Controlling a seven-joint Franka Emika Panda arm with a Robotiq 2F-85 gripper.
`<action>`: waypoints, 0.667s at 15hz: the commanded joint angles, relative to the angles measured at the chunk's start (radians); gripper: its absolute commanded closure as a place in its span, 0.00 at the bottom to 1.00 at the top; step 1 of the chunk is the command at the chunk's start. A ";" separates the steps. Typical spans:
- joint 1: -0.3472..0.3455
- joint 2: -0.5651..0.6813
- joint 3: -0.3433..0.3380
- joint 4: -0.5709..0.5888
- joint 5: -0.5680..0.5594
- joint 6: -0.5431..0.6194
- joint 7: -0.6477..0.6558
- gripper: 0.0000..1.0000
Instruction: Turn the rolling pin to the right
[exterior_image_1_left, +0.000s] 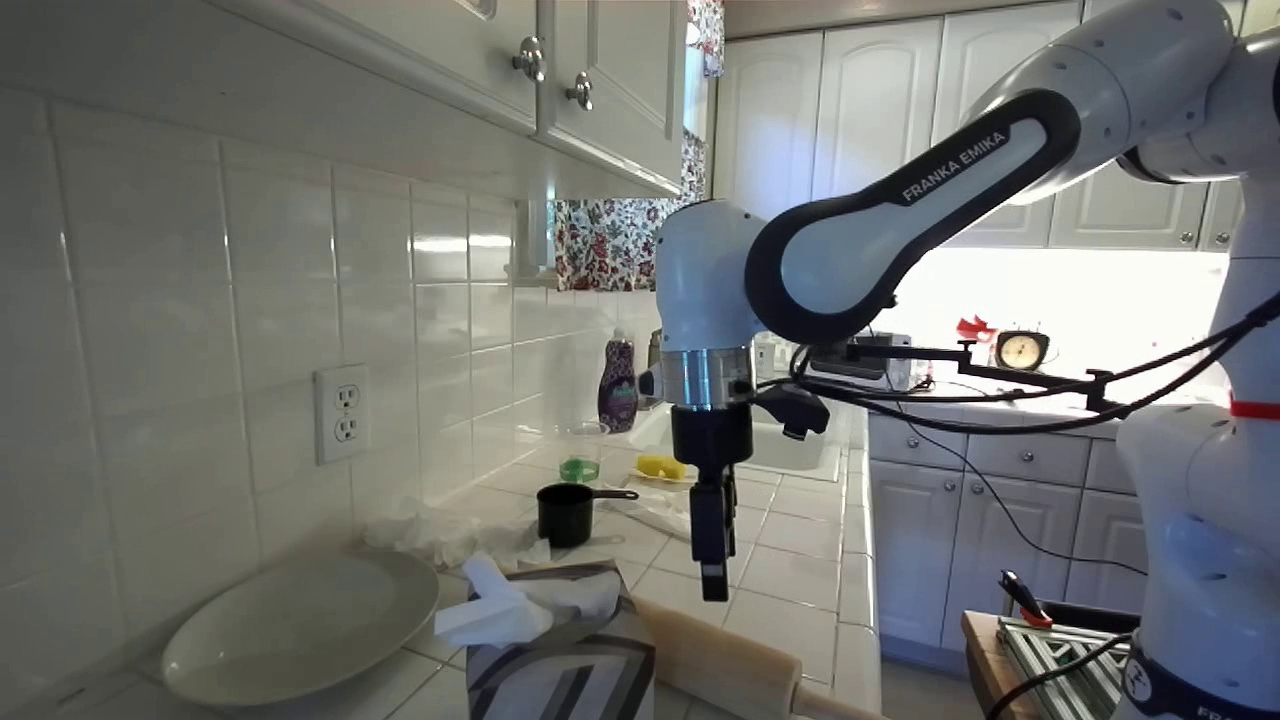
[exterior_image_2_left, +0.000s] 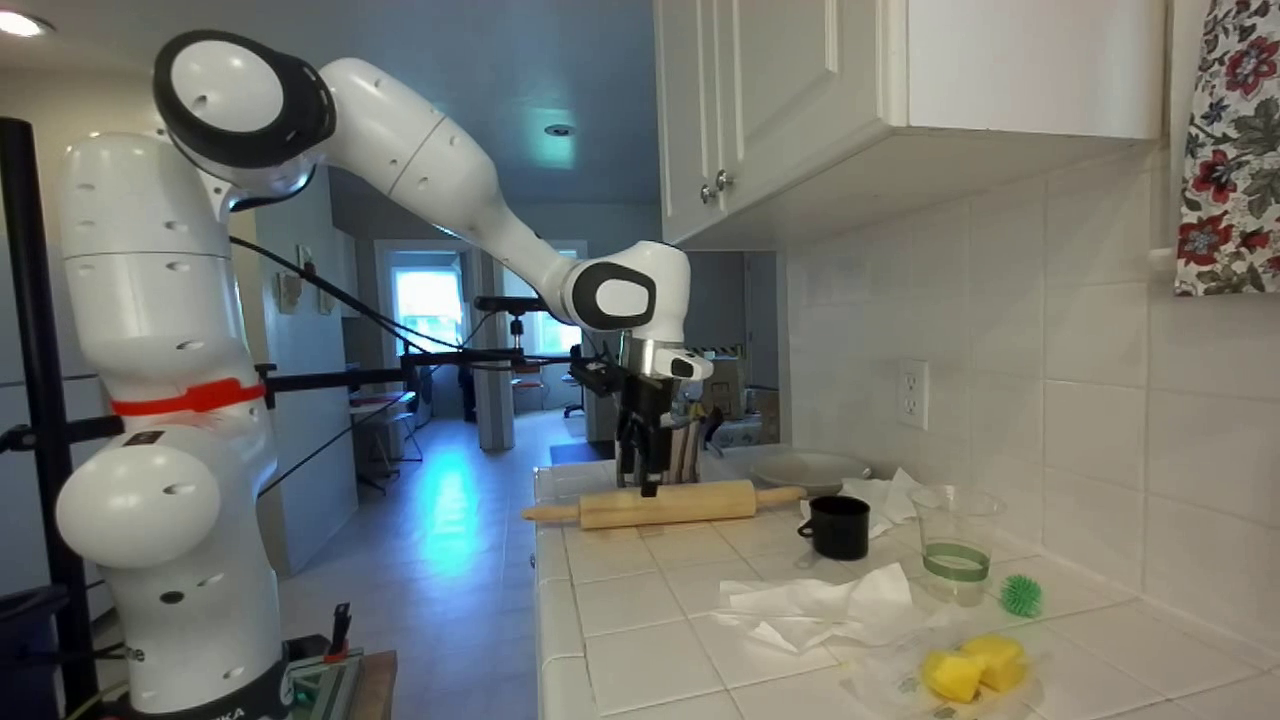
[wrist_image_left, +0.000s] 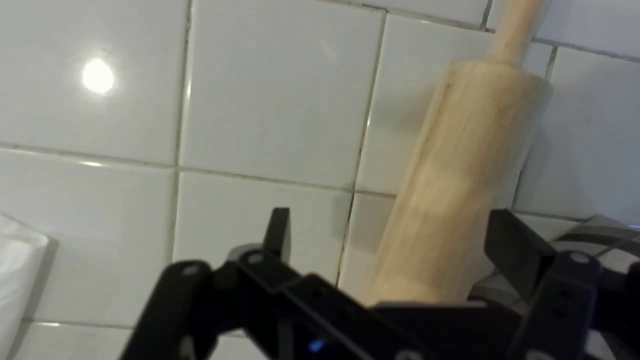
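A thick, smooth, pale tan wooden rolling pin (exterior_image_2_left: 668, 505) is laid on a white-tiled bench (exterior_image_2_left: 655, 665) at the centre of the frame in an exterior view, one slim handle (exterior_image_2_left: 550, 514) carried out to the bench's edge at centre left. Above the barrel a black two-jawed pincer (wrist_image_left: 392, 232) is poised, its jaws spread apart and nothing clamped; in the wrist view the pin is framed between them, nearer the jaw at lower right. The jaws are presumably parted so the barrel can be taken across its width, away from its ends, where it should be best balanced for a turn to the right. They do not yet reach below its top.

At bottom centre of an exterior view, part of the pin is hidden by a patterned grey-and-white box (exterior_image_1_left: 560, 655) topped with crumpled white tissue (exterior_image_1_left: 505, 610), set close enough, it is judged, to hinder a swing. At centre right, a small black cup (exterior_image_2_left: 838, 527) is placed near the pin's end, where it could be knocked. A white oval plate (exterior_image_1_left: 310, 620) is kept at lower left, apparently out of the way.
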 joint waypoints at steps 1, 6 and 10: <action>-0.008 0.043 -0.010 0.045 0.016 0.009 -0.057 0.00; -0.008 0.086 -0.012 0.092 0.010 0.018 -0.076 0.00; -0.011 0.136 -0.013 0.139 0.028 0.042 -0.096 0.00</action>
